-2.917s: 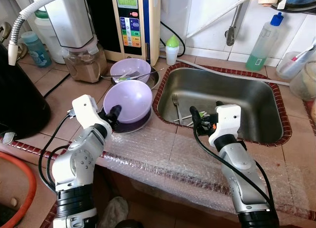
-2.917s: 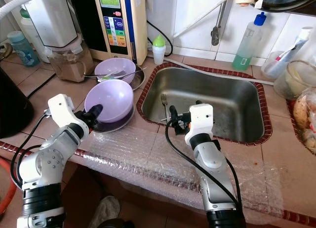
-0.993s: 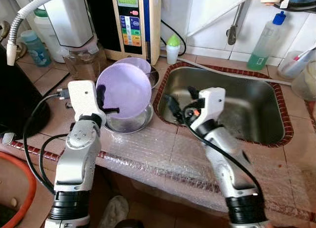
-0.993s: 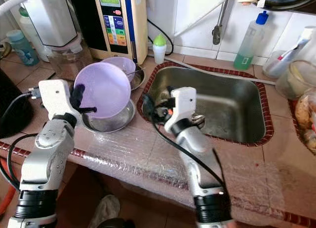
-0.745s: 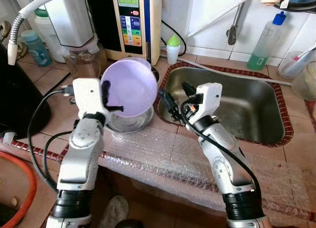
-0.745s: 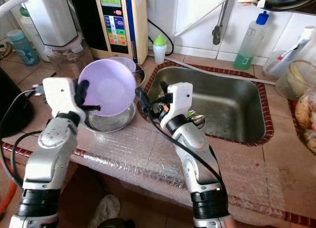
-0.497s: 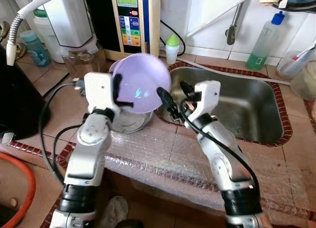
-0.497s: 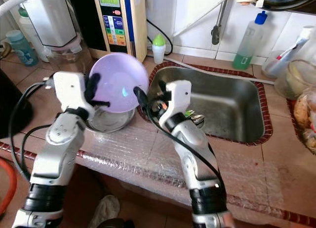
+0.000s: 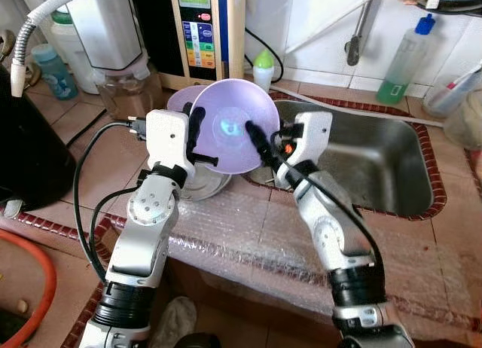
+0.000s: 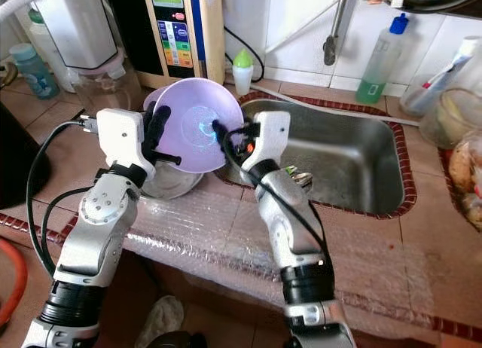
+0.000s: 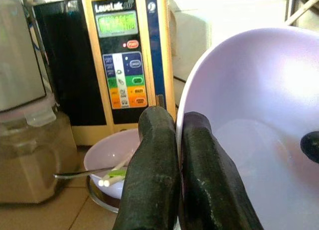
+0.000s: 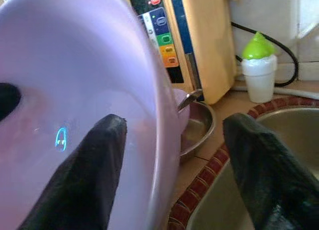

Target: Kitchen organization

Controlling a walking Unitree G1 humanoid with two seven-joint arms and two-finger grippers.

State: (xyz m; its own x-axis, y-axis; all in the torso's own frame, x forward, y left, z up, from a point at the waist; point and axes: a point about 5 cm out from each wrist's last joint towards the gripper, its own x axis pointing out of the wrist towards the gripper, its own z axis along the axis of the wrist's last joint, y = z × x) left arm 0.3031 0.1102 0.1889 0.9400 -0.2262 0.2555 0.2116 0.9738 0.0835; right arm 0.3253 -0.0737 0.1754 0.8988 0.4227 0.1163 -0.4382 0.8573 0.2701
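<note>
Tiled worktop [image 9: 83, 137] with red-edged steel sink [image 9: 380, 163] inset, bubble wrap [image 9: 248, 235] along front edge, steel bowl [image 10: 169, 184] beside sink, water ioniser [image 9: 207, 32], green-capped bottle [image 9: 262, 71], green soap bottle [image 9: 404, 54], blue-lidded jar [image 9: 53, 71] against wall.

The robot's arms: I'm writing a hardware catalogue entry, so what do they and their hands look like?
Both arms are silver metal with rounded joint segments, black collars low down and white boxy wrist housings. Black cables loop outside each arm. The left hand and right hand each have two long black fingers, matte and slightly textured.
</note>
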